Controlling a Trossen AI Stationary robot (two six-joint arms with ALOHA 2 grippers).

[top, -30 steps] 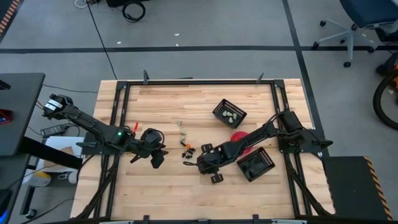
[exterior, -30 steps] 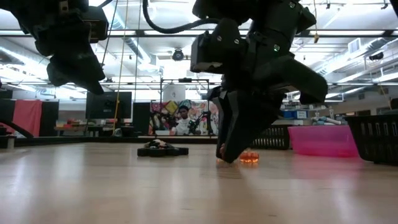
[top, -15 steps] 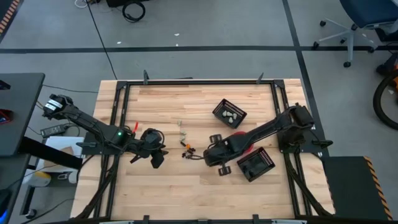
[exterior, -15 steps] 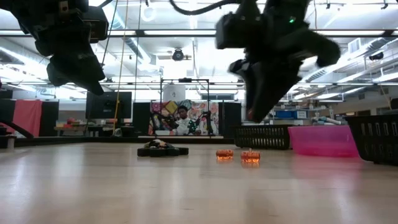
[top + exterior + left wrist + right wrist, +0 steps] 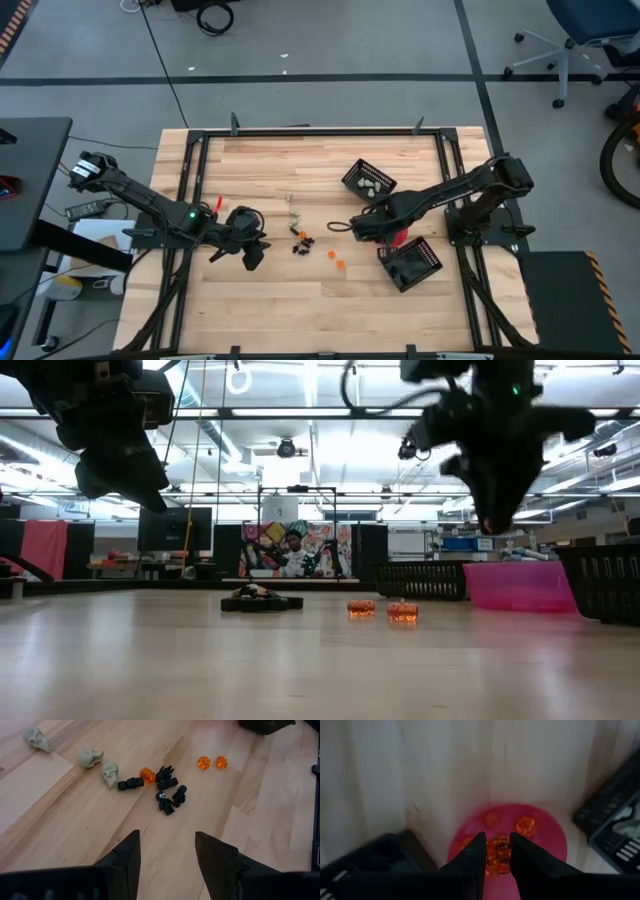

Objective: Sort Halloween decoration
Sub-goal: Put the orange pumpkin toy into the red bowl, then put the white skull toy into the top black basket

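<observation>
Tiny trinkets lie on the table: pale skulls (image 5: 109, 772), black figures (image 5: 167, 801) and orange pumpkins (image 5: 203, 762), with two pumpkins (image 5: 336, 258) apart from the heap. My right gripper (image 5: 497, 857) hangs above the pink bowl (image 5: 547, 837), shut on an orange pumpkin. It shows raised in the low view (image 5: 494, 520). The bowl holds other orange pumpkins (image 5: 526, 825). My left gripper (image 5: 165, 855) waits open, short of the heap, to its left (image 5: 251, 248). My right gripper pinches an orange pumpkin (image 5: 498, 851) between its two fingers (image 5: 472, 857), pointing down from above. The pumpkin is lifted clear and sits over the pink bowl's inside. How far back it reaches between the fingers does not show.
A black slatted basket (image 5: 368, 181) with pale skulls stands at the far side of the bowl. Another black basket (image 5: 411, 265) stands at the near side of the bowl. A black frame rims the table (image 5: 190, 190). People and screens show in the room behind (image 5: 292, 555).
My right gripper has risen from the table beside the orange pumpkins and swung toward the table's right and far side, over the pink bowl, carrying one pumpkin. Two orange pumpkins stay on the wood where it was.
</observation>
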